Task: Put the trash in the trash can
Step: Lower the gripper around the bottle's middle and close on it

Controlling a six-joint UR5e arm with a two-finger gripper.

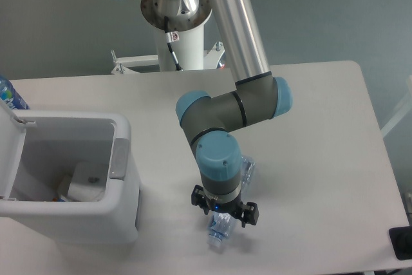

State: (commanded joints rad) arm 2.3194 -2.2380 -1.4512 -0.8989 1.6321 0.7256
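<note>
1. The end effector (pixel 223 214) hangs at the lower centre of the frame, pointing straight down from the arm's blue-capped wrist. Its black body is seen from above, with two dark lugs sticking out left and right.
2. The fingers stand wide open and grip nothing.
3. The crushed bottle (pixel 217 230) lies on the table (pixel 322 133) directly beneath the end effector. Both its ends show — clear, bluish plastic, dented and creased, ending in a white cap toward the bottom of the frame. Its middle runs out of sight under the black body.
4. A second patch of clear, ribbed plastic shows just right of the wrist, beside the blue cap; it is the bottle's upper end.
5. The trash can (pixel 122 178) stands at the lower left of the frame, well apart from the bottle. It is a white rectangular bin with rounded corners and a grey latch tab (pixel 118 158) on its right rim. Its lid (pixel 11 152) is swung open at the left edge.
6. Inside the trash can, on the floor of the bin, lies the white wrapper (pixel 85 182) — pale and crumpled, with a small dark spot on it. Small bits of colour show just to its left; they are too small to identify.
7. At the far left edge, behind the lid, part of a blue-labelled bottle (pixel 9 96) pokes into view.
</note>
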